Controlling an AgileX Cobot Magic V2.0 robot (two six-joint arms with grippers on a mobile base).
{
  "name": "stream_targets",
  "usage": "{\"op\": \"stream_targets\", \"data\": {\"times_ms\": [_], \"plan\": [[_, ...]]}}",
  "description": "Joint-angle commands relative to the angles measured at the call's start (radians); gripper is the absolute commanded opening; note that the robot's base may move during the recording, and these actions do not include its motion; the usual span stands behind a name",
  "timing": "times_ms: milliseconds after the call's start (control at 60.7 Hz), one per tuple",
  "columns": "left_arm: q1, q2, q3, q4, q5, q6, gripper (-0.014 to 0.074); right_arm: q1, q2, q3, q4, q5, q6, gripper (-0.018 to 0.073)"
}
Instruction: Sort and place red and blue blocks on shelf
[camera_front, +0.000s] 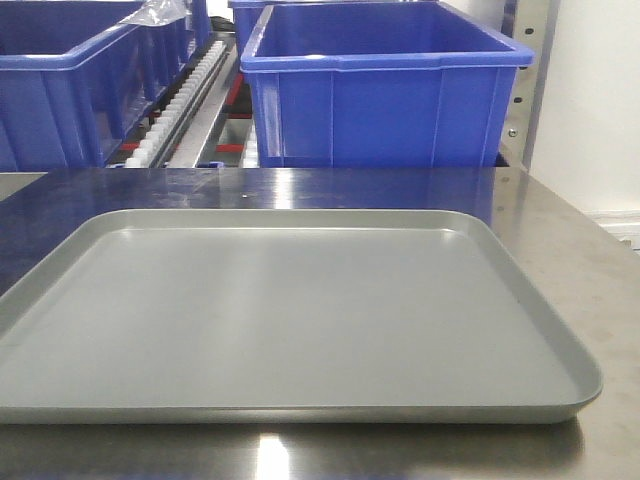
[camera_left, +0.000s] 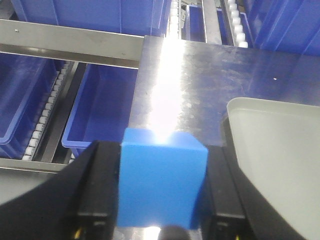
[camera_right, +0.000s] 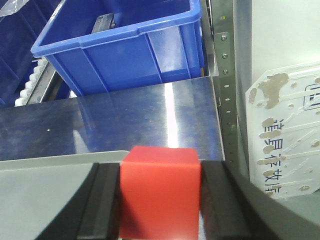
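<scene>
left hand (camera_left: 159, 197) clamps the matte blue block (camera_left: 162, 175) between black fingers, with the glossy steel surface (camera_left: 200, 85) beyond. right hand (camera_right: 160, 202) clamps the matte red block (camera_right: 160, 185) by the smooth grey tray's (camera_right: 45, 190) rounded corner, a blue plastic bin (camera_right: 125, 45) farther off.

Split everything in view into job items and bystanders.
Job: blue block in left gripper; red block in right gripper; shelf.
Lying about: grey tray; blue bins; steel tabletop.
</scene>
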Motion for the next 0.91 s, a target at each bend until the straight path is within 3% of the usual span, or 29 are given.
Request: {"op": "stream_targets", "data": {"times_ms": [0, 890], "plan": [[-0.002, 0.006, -0.027, 0.01, -0.076, -0.003, 0.0133, -0.004, -0.002, -0.027, -0.003, -0.092, -0.009, 0.0055], [-0.002, 0.006, -0.027, 0.01, -0.076, -0.003, 0.0133, -0.004, -0.002, -0.027, -0.003, -0.092, -0.009, 0.0055]]}}
